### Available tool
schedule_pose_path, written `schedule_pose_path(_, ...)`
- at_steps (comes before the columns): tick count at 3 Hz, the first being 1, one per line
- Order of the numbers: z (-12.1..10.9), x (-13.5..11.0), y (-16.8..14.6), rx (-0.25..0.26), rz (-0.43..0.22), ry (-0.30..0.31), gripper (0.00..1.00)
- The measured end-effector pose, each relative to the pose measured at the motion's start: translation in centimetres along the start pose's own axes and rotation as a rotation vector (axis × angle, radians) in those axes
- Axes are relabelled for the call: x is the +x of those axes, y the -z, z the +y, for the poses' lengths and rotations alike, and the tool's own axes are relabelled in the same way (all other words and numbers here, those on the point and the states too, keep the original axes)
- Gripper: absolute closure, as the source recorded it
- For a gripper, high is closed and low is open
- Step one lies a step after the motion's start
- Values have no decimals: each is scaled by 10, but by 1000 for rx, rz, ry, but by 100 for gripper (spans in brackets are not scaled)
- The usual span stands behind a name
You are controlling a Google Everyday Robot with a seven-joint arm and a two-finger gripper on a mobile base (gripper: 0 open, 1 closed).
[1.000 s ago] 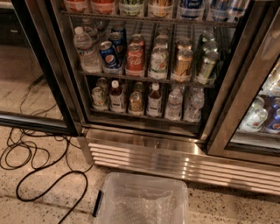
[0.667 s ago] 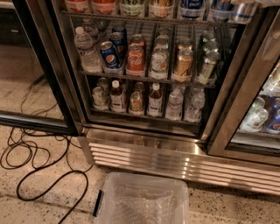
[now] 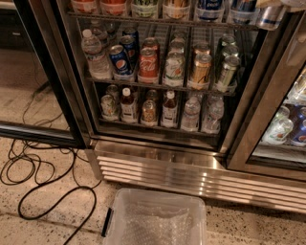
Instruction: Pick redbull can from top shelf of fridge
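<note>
The fridge (image 3: 191,167) stands open, with wire racks of drinks above a ribbed steel base. The top shelf (image 3: 158,21) runs along the top edge of the camera view, and only the bottoms of its bottles and cans show. The redbull can (image 3: 270,18), silver with blue patches, hangs tilted at the shelf's right end, in front of the fridge's frame and off the rack. My gripper (image 3: 283,4) shows only as a pale part at the top right edge, right above the can, and holds it.
The middle rack holds a Pepsi can (image 3: 119,60), a Coca-Cola can (image 3: 148,64) and other drinks. A clear plastic bin (image 3: 158,220) sits on the floor in front. Black cables (image 3: 38,177) loop at the left, beside the open glass door (image 3: 43,95). A second cooler (image 3: 287,124) stands at the right.
The redbull can has moved right and outward from the top shelf's right end and now tilts in front of the frame, with the gripper above it.
</note>
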State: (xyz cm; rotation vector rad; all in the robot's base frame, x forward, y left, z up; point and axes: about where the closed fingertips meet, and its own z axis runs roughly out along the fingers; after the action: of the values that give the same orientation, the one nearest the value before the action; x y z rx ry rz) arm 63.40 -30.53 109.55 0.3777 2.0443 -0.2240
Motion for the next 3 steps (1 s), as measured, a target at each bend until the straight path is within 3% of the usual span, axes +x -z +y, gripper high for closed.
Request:
schedule_pose_path(1, -5, 26, 21, -7, 98, -21, 100)
schedule_pose_path(2, 2, 72, 42, -57, 267, -4, 100)
schedule_pose_path(3, 15, 83, 46, -104, 314, -25, 100)
